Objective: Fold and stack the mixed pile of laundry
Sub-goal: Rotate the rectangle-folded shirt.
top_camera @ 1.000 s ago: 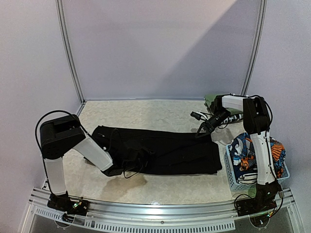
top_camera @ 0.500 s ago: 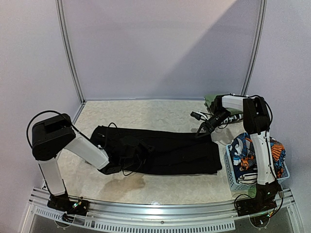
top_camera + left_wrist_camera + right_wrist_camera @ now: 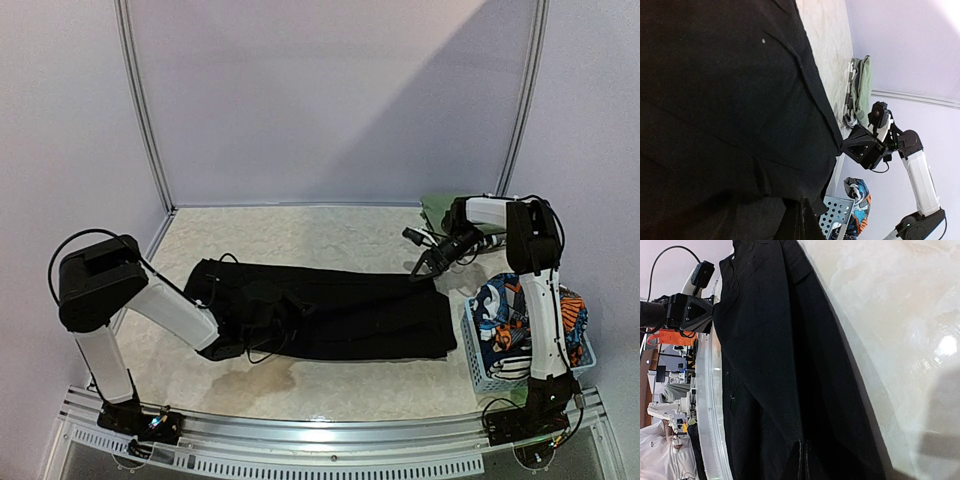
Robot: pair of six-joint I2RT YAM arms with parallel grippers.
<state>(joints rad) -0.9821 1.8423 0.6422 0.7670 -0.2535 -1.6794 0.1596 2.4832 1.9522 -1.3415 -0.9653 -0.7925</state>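
A large plain black garment [image 3: 350,315] lies spread across the middle of the table. My left gripper [image 3: 268,322] is at its middle; in the left wrist view its fingers [image 3: 806,220] are pressed together on black cloth [image 3: 715,100]. My right gripper [image 3: 420,268] is at the garment's far right corner; in the right wrist view its fingers [image 3: 802,462] are together on the garment [image 3: 770,355]. An orange-blue-white cartoon-print garment [image 3: 505,310] sits in the basket, and also shows in the left wrist view [image 3: 857,192].
A pale blue lattice basket [image 3: 480,355] stands at the right near corner. A folded olive-green cloth [image 3: 435,208] lies at the back right, with a black-and-white piece [image 3: 850,107] beside it. A metal rail [image 3: 320,440] runs along the front edge.
My left arm's elbow has swung back to the left. My right gripper has shifted slightly right and back at the garment's corner.
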